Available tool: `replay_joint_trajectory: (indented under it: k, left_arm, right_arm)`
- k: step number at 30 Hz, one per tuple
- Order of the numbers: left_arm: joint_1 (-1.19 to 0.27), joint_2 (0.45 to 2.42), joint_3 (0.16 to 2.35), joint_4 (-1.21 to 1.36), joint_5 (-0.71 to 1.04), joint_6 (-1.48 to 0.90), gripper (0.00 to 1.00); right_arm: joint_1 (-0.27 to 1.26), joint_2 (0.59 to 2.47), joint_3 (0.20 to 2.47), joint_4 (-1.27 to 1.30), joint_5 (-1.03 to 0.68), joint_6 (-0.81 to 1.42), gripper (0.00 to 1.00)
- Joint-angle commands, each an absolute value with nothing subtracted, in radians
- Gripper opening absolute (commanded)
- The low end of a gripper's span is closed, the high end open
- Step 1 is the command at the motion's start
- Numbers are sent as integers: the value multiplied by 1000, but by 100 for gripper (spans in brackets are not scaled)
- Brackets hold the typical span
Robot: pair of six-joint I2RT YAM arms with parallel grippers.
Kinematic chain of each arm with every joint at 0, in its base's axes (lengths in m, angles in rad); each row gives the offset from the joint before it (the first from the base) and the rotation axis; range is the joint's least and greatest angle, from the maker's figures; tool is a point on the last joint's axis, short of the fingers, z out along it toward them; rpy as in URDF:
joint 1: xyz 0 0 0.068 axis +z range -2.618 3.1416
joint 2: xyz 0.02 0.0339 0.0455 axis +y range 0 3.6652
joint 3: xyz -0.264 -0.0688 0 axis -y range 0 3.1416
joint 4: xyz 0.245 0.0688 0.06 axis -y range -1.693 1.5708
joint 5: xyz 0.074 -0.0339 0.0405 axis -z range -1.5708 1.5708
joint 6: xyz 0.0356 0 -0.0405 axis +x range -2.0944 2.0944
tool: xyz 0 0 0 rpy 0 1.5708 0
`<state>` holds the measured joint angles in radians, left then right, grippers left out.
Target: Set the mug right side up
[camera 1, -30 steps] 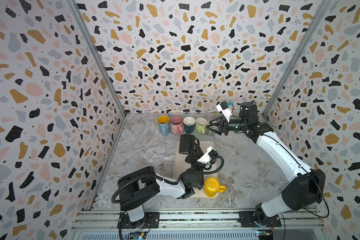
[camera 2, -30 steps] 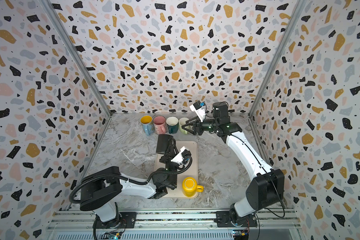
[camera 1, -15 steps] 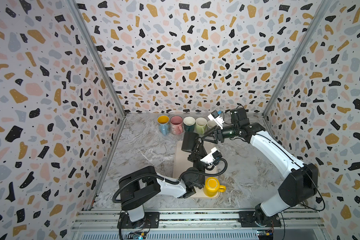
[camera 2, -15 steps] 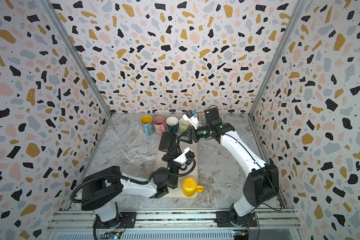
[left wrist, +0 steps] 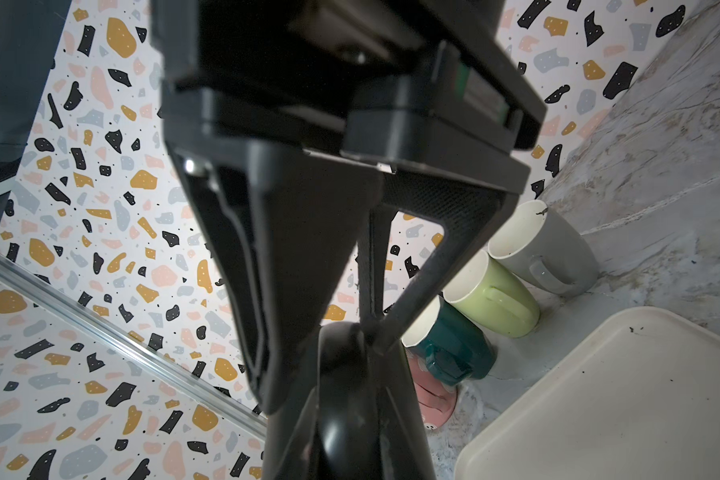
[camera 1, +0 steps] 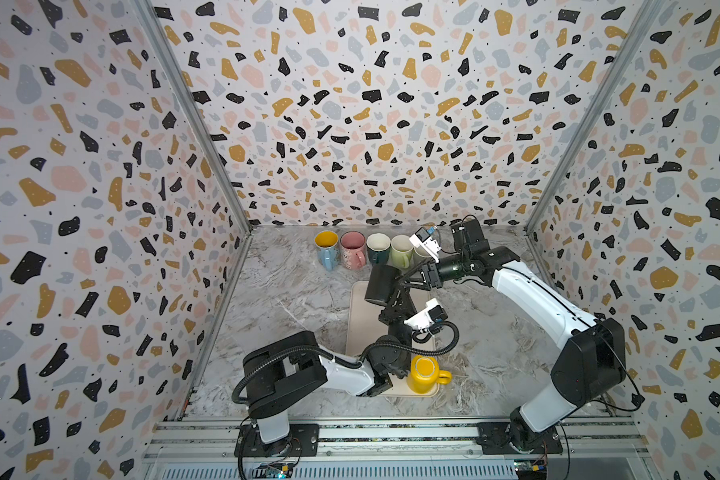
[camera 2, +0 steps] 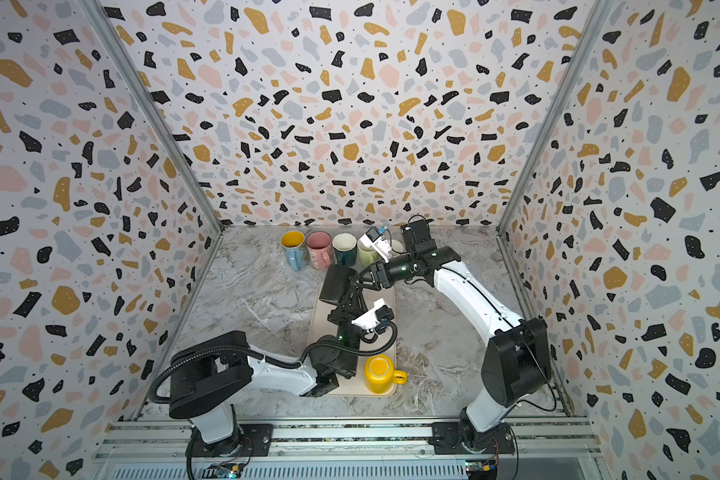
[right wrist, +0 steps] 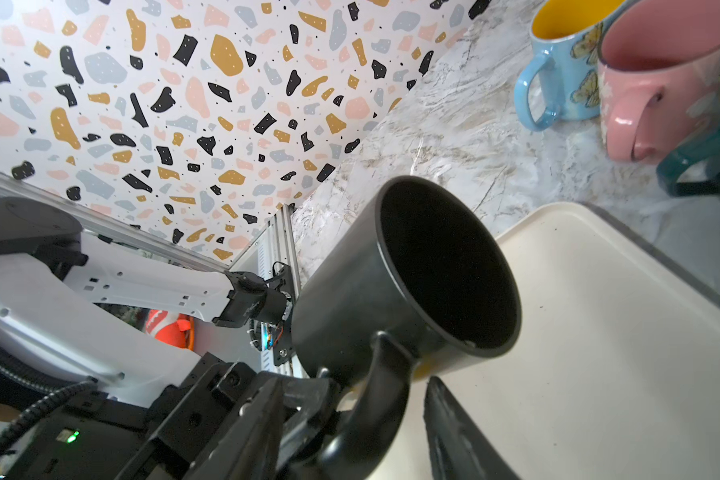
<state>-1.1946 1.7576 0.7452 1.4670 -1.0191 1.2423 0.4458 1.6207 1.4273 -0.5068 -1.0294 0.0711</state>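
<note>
Mugs stand mouth-up in a row along the back wall of the marbled table [camera 1: 287, 299]: we count a blue mug [camera 1: 327, 257], a pink mug [camera 1: 352, 252], a dark green mug [camera 1: 378, 250], a light green mug [camera 1: 402, 252] and, in the left wrist view, a grey mug [left wrist: 549, 253]. In front of them lies a cream tray [camera 1: 360, 328], with a yellow mug [camera 1: 422, 372] standing on its near end. We see the black mug [camera 1: 380, 284] held in the air above the tray's far end, tipped over so that its mouth faces the right wrist camera. The left end effector [left wrist: 364, 332] reaches up from below and is clenched on the mug's handle. The right end effector [camera 1: 403, 279] reaches in from the right, its jaws apart on either side of that handle. In the right wrist view we see a gap between one finger [right wrist: 454, 432] and the handle, so it has not yet closed on it.
</note>
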Motion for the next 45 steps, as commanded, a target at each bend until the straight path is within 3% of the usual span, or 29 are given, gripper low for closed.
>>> replay_joint_trajectory:
  k: [1, 6, 12, 20, 45]
  left_arm:
    - [-1200, 1752, 787, 1846, -978, 1285, 0]
    - [-1200, 1755, 788, 1846, -967, 1302, 0]
    - [-1200, 1759, 787, 1845, -961, 1317, 0]
    - [-1200, 1767, 785, 1846, -946, 1343, 0]
    - [-1200, 1767, 793, 1845, -982, 1417, 0]
  right_arm:
    - [454, 1628, 1417, -519, -1051, 96, 50]
    - [460, 1638, 1395, -496, -1065, 116, 47]
    - [462, 1652, 1363, -473, -1079, 144, 35]
    - [466, 1656, 1317, -431, -1088, 176, 0]
    - [466, 1538, 1111, -62, -1025, 417, 0]
